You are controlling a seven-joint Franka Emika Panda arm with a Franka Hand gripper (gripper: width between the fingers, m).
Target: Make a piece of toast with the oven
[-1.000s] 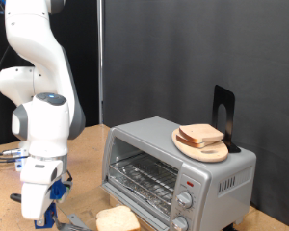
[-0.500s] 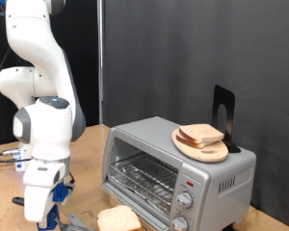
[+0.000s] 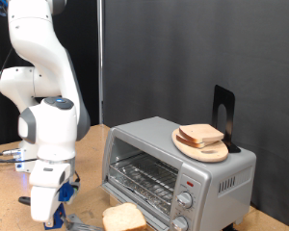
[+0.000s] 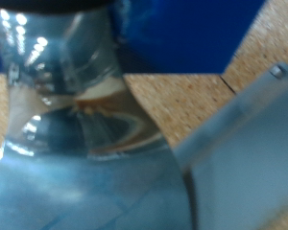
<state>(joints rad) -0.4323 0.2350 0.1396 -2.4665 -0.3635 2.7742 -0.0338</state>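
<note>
1. The hand (image 3: 60, 214) sat low at the lower left of the exterior view, just above the surface (image 3: 5, 154), at the end of the white arm (image 3: 39, 58). Its fingertips were just inside the frame bottom, so I could not tell whether it was wide or narrow.
2. The piece of toast (image 3: 123, 218) was at the bottom centre of the exterior view, tilted, just in front of the oven (image 3: 178, 168). Something shiny and flat lay between it and the hand; whether it carried the slice was not clear.
3. The wrist view was blurred: a shiny metal sheet (image 4: 77, 125) filled most of it, with a brownish reflection and wood-toned surface behind. No slice was plainly visible there.
4. The oven's wire rack (image 3: 144, 178) was visible and looked empty, so the slice seemed not yet inside. Door position was hard to tell.
5. Risk: the slice looked tilted and unsecured, so it could slide off onto the surface if jolted.
6. Risk: a low approach could catch the oven's front edge and shove the oven.
7. Risk: a plate (image 3: 200, 146) with stacked bread slices (image 3: 199, 136) sat on the oven top, beside a black stand (image 3: 223, 115); a bump could shake it loose.
</note>
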